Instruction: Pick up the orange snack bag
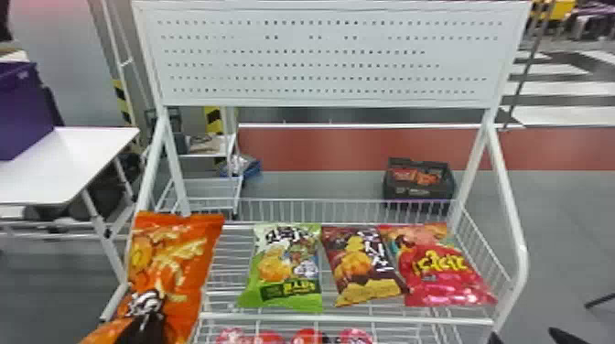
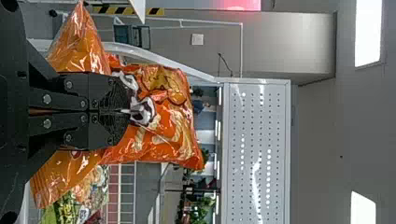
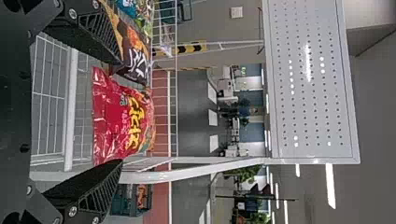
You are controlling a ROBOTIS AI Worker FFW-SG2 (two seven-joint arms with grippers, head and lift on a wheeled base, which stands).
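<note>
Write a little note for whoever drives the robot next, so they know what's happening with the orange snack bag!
Left gripper: shut on the orange snack bag.
Right gripper: open and holding nothing.
Where things are: the orange bag is at the rack's left side; the green bag, brown bag and red bag lie on the wire shelf.
Done: orange bag gripped and, it seems, lifted.
Left: probably just keep hold of it.

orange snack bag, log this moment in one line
shiny orange snack bag | pinched in left gripper | right gripper open, empty | green bag, brown bag, red bag on white wire shelf
</note>
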